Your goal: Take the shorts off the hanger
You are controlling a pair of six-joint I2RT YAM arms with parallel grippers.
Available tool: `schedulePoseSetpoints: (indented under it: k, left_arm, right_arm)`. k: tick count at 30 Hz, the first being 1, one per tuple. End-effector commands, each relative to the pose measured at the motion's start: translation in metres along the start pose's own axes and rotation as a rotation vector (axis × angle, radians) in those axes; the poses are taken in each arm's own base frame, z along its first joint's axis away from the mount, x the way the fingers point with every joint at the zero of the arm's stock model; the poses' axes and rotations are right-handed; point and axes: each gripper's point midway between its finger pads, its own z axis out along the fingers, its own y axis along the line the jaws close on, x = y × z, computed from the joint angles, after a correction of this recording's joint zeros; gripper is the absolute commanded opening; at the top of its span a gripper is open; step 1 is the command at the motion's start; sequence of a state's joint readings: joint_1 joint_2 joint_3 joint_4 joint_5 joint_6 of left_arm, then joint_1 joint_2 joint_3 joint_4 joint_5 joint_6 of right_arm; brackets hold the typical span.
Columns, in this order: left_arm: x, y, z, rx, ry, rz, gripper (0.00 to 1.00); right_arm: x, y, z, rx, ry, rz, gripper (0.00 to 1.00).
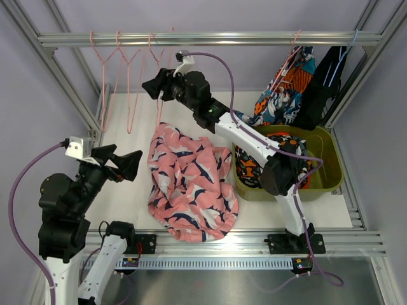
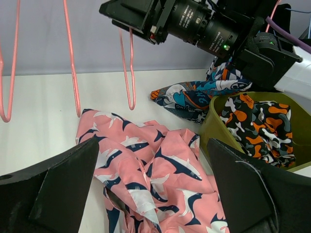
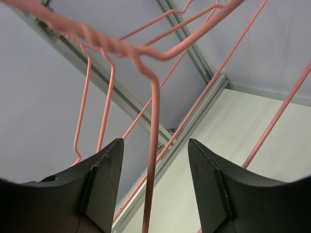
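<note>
While the right claw (image 1: 151, 88) reaches up among the empty pink hangers (image 1: 130, 76) at the left end of the rail (image 1: 222, 38), the overhead view puts the two pairs not yet off at the opposite, right end. These are the teal print shorts (image 1: 286, 92) and, just beside them, the black shorts (image 1: 324, 82). Both hang with their long axis running down from the rail toward the olive bin (image 1: 331, 175). That, I'd judge, is the relation the coming move turns on. The hung pairs lie well apart from that claw, along the rail to the right, yet above the right arm's own side, so that arm is the nearer one.

Camouflage shorts (image 1: 249, 170) sit in the bin. Pink shark-print shorts (image 1: 191, 184) lie crumpled on the table (image 1: 127, 206) between the arms, just beside the left claw (image 1: 124, 159), whose jaws gape wide and hold nothing.

From the left wrist, the pink shark-print shorts (image 2: 155, 179) spread below and ahead of the parted fingers. The teal pair (image 2: 194, 97) droops to just beside the bin's rim beyond.

From the right wrist, the two fingers stand apart with one hanger wire (image 3: 153, 121) running down between them. They appear clear of it, though the blur makes contact hard to rule out. No fabric shows there.
</note>
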State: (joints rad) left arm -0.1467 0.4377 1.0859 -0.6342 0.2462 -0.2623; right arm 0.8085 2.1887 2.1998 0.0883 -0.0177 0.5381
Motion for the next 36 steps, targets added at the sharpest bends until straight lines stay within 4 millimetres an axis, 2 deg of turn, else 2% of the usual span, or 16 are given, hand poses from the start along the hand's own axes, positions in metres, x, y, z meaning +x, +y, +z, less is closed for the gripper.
schedulePoseSetpoints:
  k: [1, 2, 5, 6, 10, 11, 12, 14, 16, 18, 19, 20, 22, 25, 31, 36]
  left_arm:
    - [-0.01, -0.006, 0.001, 0.032, -0.043, 0.008, 0.99]
    - [-0.011, -0.007, 0.001, 0.035, -0.047, 0.01, 0.99]
    - [-0.011, -0.007, 0.002, 0.038, -0.047, 0.011, 0.99]
    - [-0.01, -0.007, 0.002, 0.037, -0.045, 0.009, 0.99]
    - [-0.001, -0.003, 0.008, 0.025, -0.009, -0.021, 0.99]
    - [0.002, -0.003, 0.009, 0.022, -0.001, -0.044, 0.99]
    - [0.008, -0.002, 0.013, 0.024, 0.014, -0.063, 0.99]
    - [0.011, -0.005, 0.019, 0.041, 0.012, -0.133, 0.99]
    - [0.027, -0.008, 0.027, 0.071, 0.05, -0.199, 0.99]
    - [0.034, -0.013, 0.036, 0.098, 0.075, -0.291, 0.99]
    - [0.046, -0.012, 0.04, 0.094, 0.112, -0.323, 0.99]
    - [0.055, -0.011, 0.046, 0.087, 0.152, -0.353, 0.99]
    - [0.073, -0.012, 0.049, 0.071, 0.221, -0.379, 0.99]
    - [0.107, -0.011, 0.057, -0.008, 0.354, -0.372, 0.99]
    - [0.187, 0.042, 0.059, -0.456, 0.597, -0.316, 0.98]
    - [0.246, 0.061, 0.058, -0.545, 0.712, -0.244, 0.97]
  right_arm:
    - [-0.053, 0.053, -0.029, -0.19, -0.092, -0.136, 0.7]
    - [-0.06, 0.059, -0.037, -0.214, -0.104, -0.184, 0.83]
    - [-0.05, 0.072, -0.057, -0.322, -0.088, -0.297, 0.99]
    - [-0.03, 0.069, -0.064, -0.363, -0.037, -0.322, 1.0]
    - [-0.01, 0.062, -0.096, -0.455, 0.067, -0.388, 0.99]
    - [-0.016, 0.065, -0.109, -0.475, 0.072, -0.402, 1.0]
    - [0.003, 0.056, -0.121, -0.506, 0.138, -0.402, 1.0]
    - [0.0, 0.048, -0.146, -0.556, 0.194, -0.433, 1.0]
    - [0.026, 0.028, -0.174, -0.572, 0.358, -0.429, 0.99]
    - [0.028, 0.021, -0.2, -0.601, 0.401, -0.576, 0.99]
    - [0.046, 0.006, -0.217, -0.596, 0.476, -0.619, 1.0]
    - [0.035, 0.004, -0.232, -0.588, 0.469, -0.645, 1.0]
    - [0.046, -0.01, -0.259, -0.586, 0.544, -0.623, 0.99]
    - [0.037, -0.021, -0.293, -0.529, 0.581, -0.619, 1.0]
    - [0.032, -0.037, -0.327, -0.406, 0.587, -0.631, 0.99]
    - [0.029, -0.056, -0.342, -0.316, 0.581, -0.613, 0.99]
